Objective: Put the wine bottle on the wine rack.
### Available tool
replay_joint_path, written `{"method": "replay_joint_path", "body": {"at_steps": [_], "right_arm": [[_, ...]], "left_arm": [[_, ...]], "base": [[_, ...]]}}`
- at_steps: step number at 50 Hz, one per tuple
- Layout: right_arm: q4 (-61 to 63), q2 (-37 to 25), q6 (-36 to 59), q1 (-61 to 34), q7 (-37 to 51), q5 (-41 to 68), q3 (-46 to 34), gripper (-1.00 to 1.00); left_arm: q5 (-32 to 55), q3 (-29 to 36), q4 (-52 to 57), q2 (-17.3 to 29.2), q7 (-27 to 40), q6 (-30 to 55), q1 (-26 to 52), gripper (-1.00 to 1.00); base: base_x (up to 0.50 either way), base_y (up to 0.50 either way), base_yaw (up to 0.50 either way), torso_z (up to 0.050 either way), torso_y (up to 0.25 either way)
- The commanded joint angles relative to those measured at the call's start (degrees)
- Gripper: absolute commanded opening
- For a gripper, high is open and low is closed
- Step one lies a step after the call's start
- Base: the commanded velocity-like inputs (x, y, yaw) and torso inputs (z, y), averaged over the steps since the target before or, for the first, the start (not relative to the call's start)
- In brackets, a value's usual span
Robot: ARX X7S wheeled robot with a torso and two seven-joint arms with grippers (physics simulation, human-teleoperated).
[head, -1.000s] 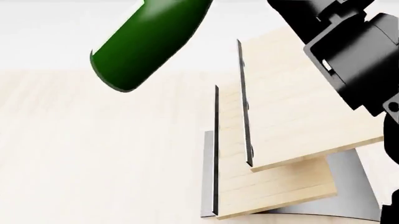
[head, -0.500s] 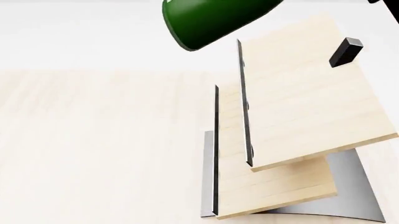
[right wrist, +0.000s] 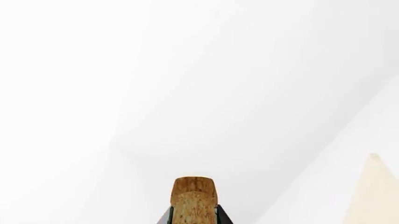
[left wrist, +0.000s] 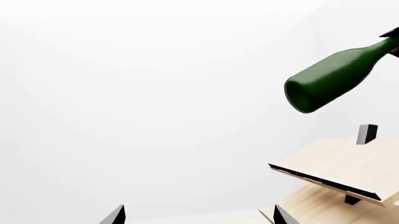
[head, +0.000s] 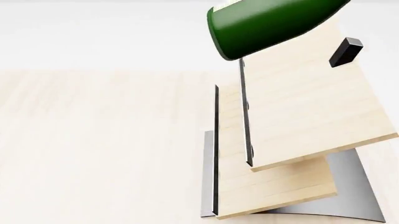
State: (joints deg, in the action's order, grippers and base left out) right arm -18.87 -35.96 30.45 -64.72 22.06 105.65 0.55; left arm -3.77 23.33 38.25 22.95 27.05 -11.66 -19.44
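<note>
The wine bottle (head: 268, 21) hangs tilted in the air, dark green, its round base pointing down over the top edge of the wine rack's upper board (head: 305, 107). From the left wrist view the wine bottle (left wrist: 330, 79) floats above the wine rack (left wrist: 349, 163), apart from it. Its tan cork (right wrist: 194, 196) sits between the dark fingers (right wrist: 219, 217) of my right gripper (right wrist: 193, 219), which is shut on the bottle's neck. My left gripper (left wrist: 199, 219) is open and holds nothing; only its two fingertips (left wrist: 118, 215) show. The label is mostly hidden.
The rack has a lower light wood board (head: 268, 186), a curved grey metal base (head: 358, 186) and a small black block (head: 345, 51) on the upper board. It stands on a pale wooden tabletop (head: 100, 140). White walls lie behind.
In the head view the bottle's base has travelled right, from left of the rack to over its upper board. The right arm, seen a second ago, has left that view.
</note>
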Motion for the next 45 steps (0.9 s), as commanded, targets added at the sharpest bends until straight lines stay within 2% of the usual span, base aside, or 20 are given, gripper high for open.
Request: {"method": "replay_joint_path", "body": {"at_steps": [1,25,45], "right_arm": [[-1.4,-0.9,-0.1,1.1,-2.5,-0.2,1.7,-1.00],[-4.2,-0.4,-1.3,6.0,-7.5,-1.9,1.7,-1.00],[-4.0,-1.2,-1.7,8.4,-8.2,-1.8,2.6,-1.00]], "left_arm": [[0.0,0.2,-0.1,0.1,0.2,0.1,0.1,1.00],[0.1,0.6,-0.9,0.4,0.6,-0.1,0.5,1.00],[0.0,1.0,-0.9,0.5,0.9,0.1,0.7,1.00]], "base": [[0.00,0.00,0.00,0.000,0.000],[0.00,0.00,0.00,0.000,0.000],[0.00,0.00,0.00,0.000,0.001]]}}
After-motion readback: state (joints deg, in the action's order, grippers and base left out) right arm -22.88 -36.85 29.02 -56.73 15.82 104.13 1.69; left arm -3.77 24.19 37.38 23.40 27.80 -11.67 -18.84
